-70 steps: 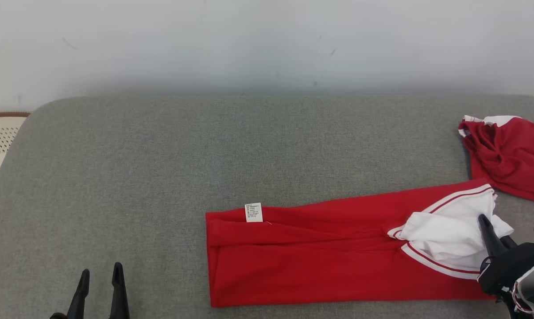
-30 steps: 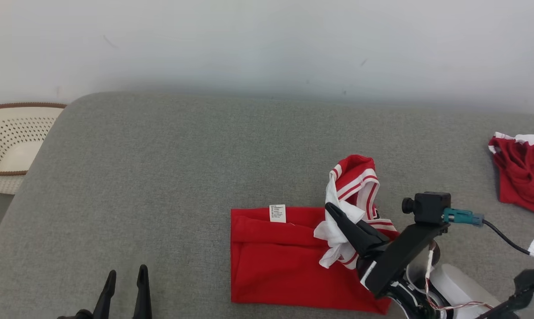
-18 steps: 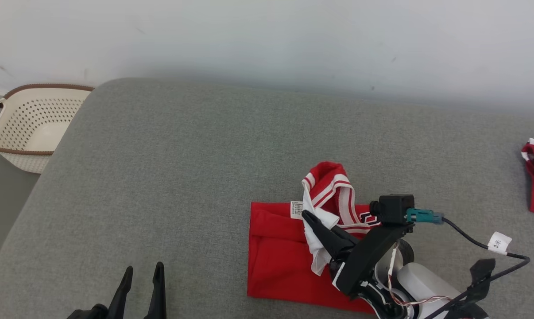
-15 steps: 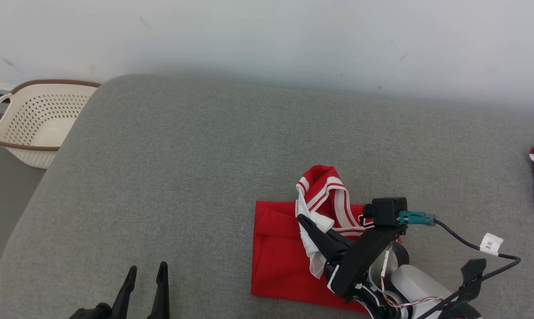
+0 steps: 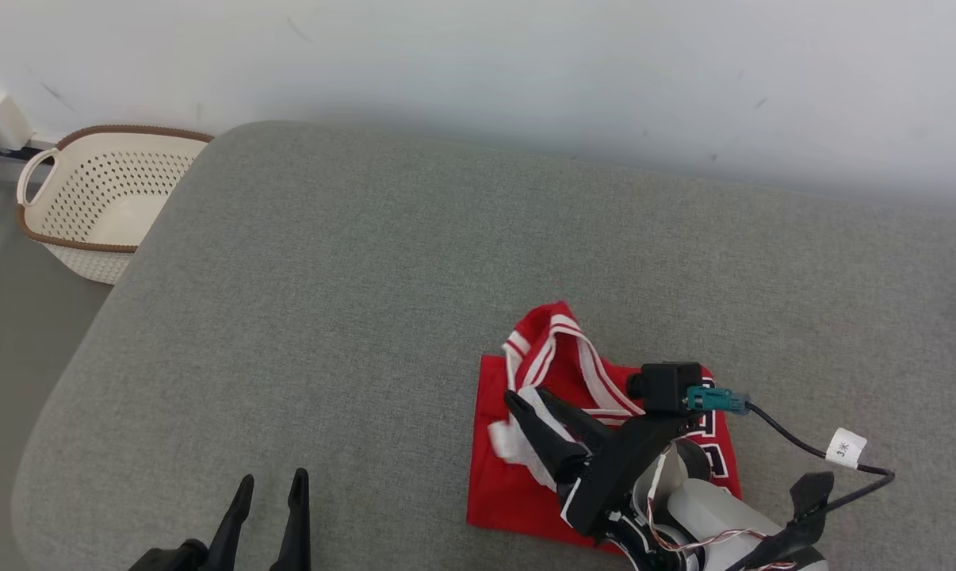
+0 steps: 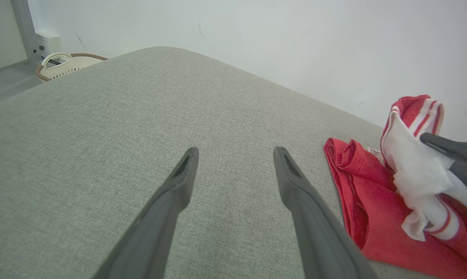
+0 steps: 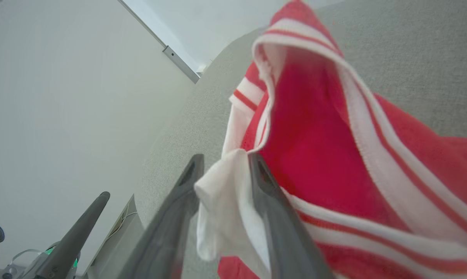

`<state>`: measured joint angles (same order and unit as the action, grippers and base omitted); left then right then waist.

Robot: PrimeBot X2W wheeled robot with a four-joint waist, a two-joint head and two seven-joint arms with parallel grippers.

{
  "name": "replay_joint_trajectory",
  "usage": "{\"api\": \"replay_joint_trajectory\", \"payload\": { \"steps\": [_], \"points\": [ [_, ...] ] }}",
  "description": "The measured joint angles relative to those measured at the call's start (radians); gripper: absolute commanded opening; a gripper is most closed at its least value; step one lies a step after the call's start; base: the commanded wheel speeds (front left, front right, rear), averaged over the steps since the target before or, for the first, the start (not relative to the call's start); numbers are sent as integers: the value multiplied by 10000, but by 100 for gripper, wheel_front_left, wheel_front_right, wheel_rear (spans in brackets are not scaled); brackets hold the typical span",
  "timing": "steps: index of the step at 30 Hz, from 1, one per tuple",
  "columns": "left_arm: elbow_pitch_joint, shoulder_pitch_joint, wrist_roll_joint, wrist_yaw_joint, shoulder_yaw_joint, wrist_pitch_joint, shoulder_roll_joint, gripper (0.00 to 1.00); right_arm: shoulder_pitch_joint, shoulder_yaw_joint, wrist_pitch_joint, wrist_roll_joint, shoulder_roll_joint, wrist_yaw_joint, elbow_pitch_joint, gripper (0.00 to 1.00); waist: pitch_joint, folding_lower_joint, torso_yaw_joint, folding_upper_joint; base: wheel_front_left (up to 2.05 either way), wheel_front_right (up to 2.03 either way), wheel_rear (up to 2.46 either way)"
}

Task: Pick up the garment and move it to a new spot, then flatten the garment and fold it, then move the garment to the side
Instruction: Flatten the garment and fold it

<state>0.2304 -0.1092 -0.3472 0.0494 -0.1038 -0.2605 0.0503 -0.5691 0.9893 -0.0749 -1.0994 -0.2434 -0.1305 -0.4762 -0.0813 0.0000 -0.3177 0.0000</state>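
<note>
The right gripper [image 5: 525, 394] has let go its pinch: half a second ago its fingers read as one dark wedge, and they now stand partly apart, with the bunched white fold of the garment [image 5: 498, 492] still lying between them and touching both [image 7: 225, 157]. The striped end it carried has come further across the lower layer and now reaches the garment's left edge. The head camera has also swung, so the basket [image 5: 89, 266] beyond the cushion's left edge shows more fully, and the second red garment has passed out of frame on the right.

The garment lies doubled over on the grey cushion [image 5: 367, 277], close to its near edge and right of the middle. The left gripper [image 5: 273, 477] hovers at the near edge, well to the garment's left, fingers spread wide and empty [image 6: 236, 149].

The right arm and its wrist camera [image 5: 664, 386] cover the garment's near right part, so the black lettering there is cut off and unreadable. In the right wrist view the cloth [image 7: 315, 155] is close and blurred. The print on the cable tag [image 5: 843, 446] is too small to read.
</note>
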Motion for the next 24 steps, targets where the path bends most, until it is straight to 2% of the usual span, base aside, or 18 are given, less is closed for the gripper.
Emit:
{"api": "replay_joint_trajectory", "payload": {
  "steps": [5,12,19,24],
  "points": [
    [52,0,6,-25,73,0,0,100,-27,188,-681,-303,-201,0,523,100,93,0,129,0,0,0,0],
    [73,15,52,-27,198,0,0,100,-78,79,-1553,-573,-984,0,1553,100,254,0,359,0,0,0,0],
    [-56,85,148,-27,391,0,-2,100,312,-884,-1825,-52,-1988,0,2182,100,362,1,549,1,0,0,0],
    [-151,246,221,-58,573,0,0,100,1092,-1647,-1868,395,-2443,0,2213,100,456,0,588,0,0,0,0]
  ]
}}
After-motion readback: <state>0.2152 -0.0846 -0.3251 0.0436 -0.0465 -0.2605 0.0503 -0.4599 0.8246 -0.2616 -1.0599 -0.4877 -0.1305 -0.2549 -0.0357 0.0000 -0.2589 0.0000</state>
